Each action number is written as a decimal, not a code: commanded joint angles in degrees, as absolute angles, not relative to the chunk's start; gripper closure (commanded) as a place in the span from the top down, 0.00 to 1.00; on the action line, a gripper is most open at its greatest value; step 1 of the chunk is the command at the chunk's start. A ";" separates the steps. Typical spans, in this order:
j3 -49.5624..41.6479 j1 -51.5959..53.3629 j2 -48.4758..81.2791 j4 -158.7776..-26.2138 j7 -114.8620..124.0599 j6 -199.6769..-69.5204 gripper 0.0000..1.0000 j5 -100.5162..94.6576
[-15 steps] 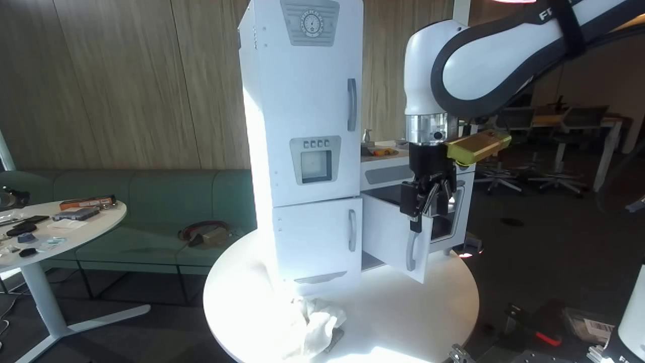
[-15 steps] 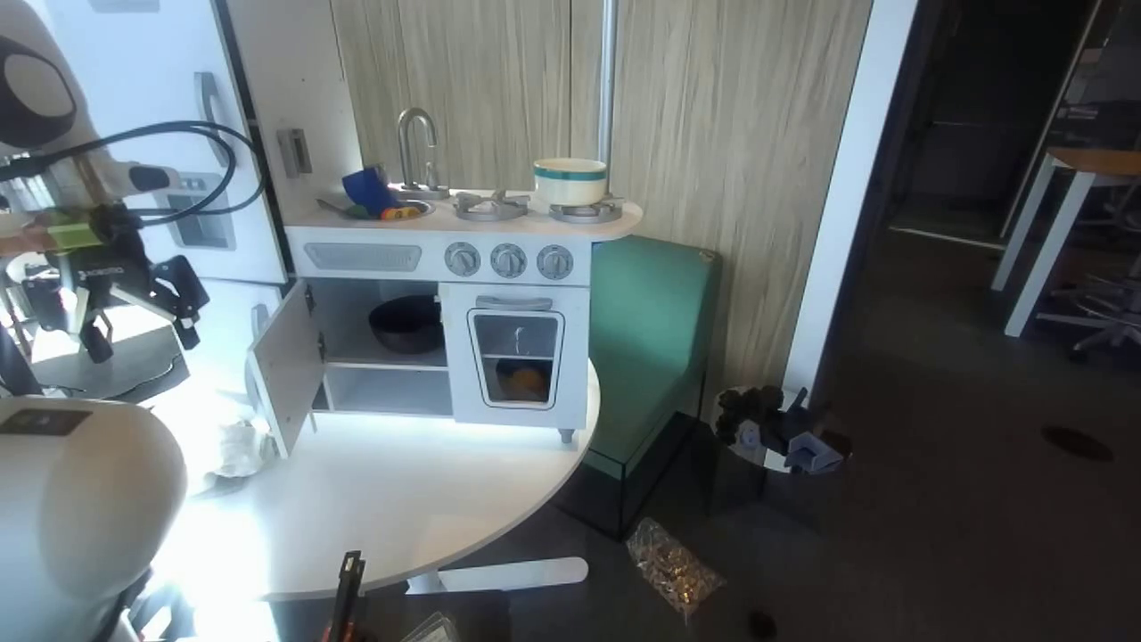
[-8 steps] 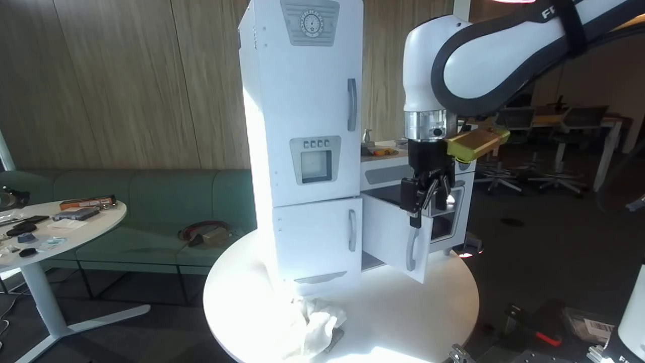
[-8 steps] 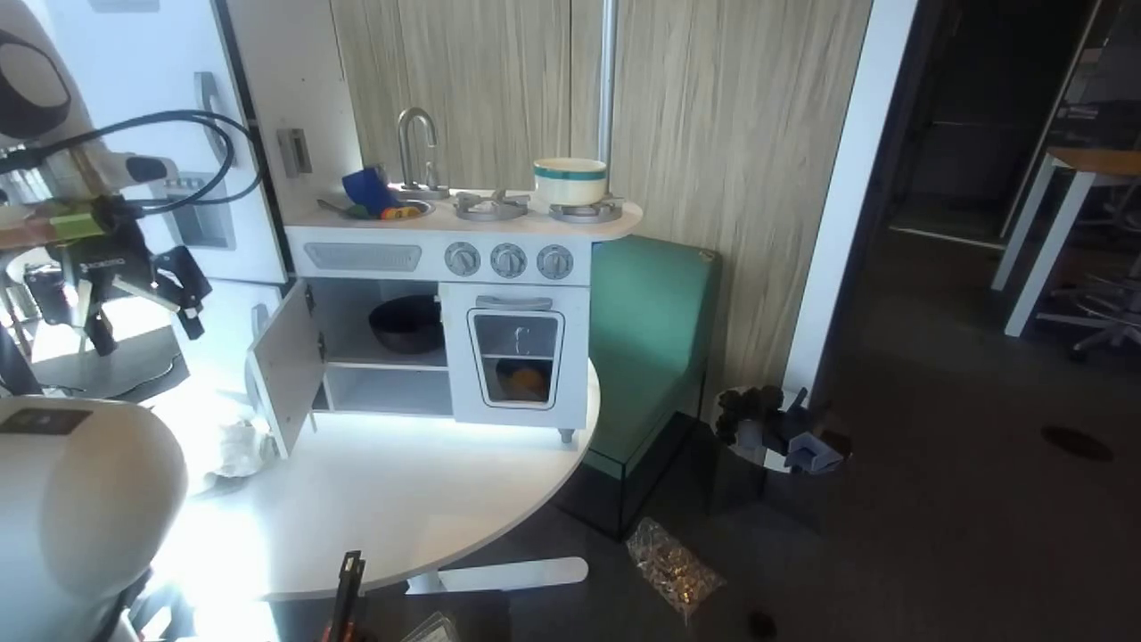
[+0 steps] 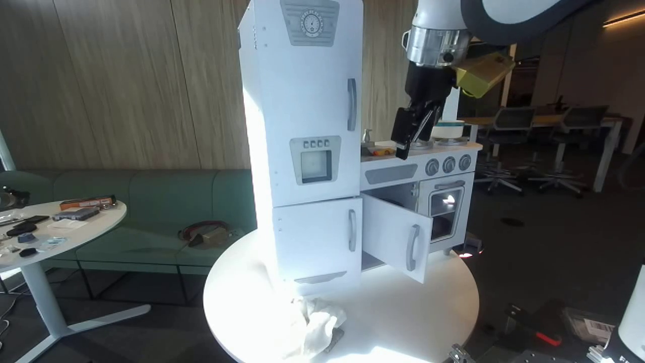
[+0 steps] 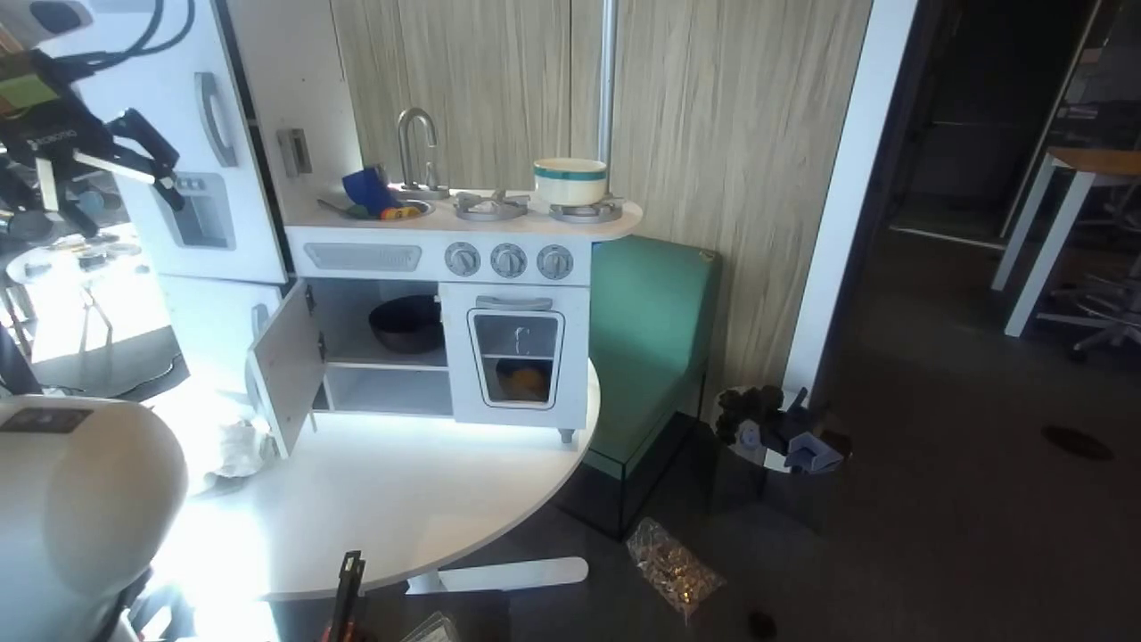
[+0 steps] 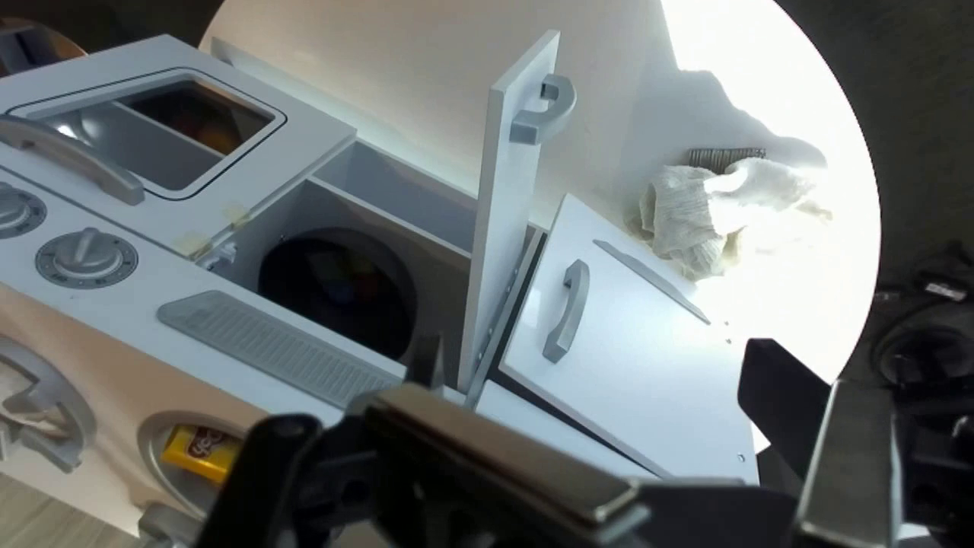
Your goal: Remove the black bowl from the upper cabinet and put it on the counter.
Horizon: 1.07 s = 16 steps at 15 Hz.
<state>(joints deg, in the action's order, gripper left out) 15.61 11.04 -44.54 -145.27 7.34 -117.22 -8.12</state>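
Observation:
The black bowl [image 6: 407, 325] stands on the upper shelf of the open cabinet [image 6: 343, 325] under the counter. In the wrist view the bowl [image 7: 335, 289] shows at left centre, its near part hidden by the counter edge. The cabinet door [image 5: 395, 234] stands swung open. The counter [image 6: 499, 225] is the pale top of the stove unit. The upper door of the tall white tower [image 5: 312, 96] is shut. My gripper [image 5: 414, 143] is open and empty, near counter height, above the open door and apart from the bowl. It also shows in an exterior view [image 6: 131, 214].
On the counter are a cream pot [image 6: 570, 183], burners [image 6: 490, 207], a faucet [image 6: 414, 143], and a blue item [image 6: 367, 190] with a yellow pack [image 7: 202, 450] in the sink. A white cloth [image 5: 315, 322] lies on the round table [image 6: 401, 499].
Between half a second ago and now, my gripper has risen clearly, from in front of the cabinet door to about counter height. It stays open. The bowl and door have not moved.

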 commanded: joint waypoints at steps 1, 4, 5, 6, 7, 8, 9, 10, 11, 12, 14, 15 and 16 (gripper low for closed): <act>13.95 10.51 -45.78 -143.36 2.96 -124.71 1.00 -11.80; 12.49 8.57 -44.74 -142.45 1.62 -132.40 1.00 -14.91; 12.09 7.60 -44.05 -141.99 1.28 -134.46 1.00 -16.02; 11.33 6.50 -43.26 -141.46 0.78 -136.30 1.00 -16.84; 10.51 5.80 -42.43 -141.02 0.38 -137.83 1.00 -17.12; 9.49 5.73 -41.49 -140.72 -0.50 -139.21 1.00 -16.55; 8.79 5.75 -40.37 -140.26 -1.51 -140.52 1.00 -15.94; 7.90 6.20 -39.06 -139.77 -3.08 -141.83 1.00 -15.40; 6.57 7.34 -37.60 -139.25 -5.06 -142.89 1.00 -14.25; 5.46 8.32 -35.98 -138.61 -6.99 -143.83 1.00 -13.17; 3.92 9.85 -32.96 -137.28 -10.78 -145.13 1.00 -11.50; 3.28 10.53 -31.59 -136.44 -12.64 -145.43 1.00 -10.80; 2.74 10.97 -30.50 -135.63 -14.20 -145.44 1.00 -10.23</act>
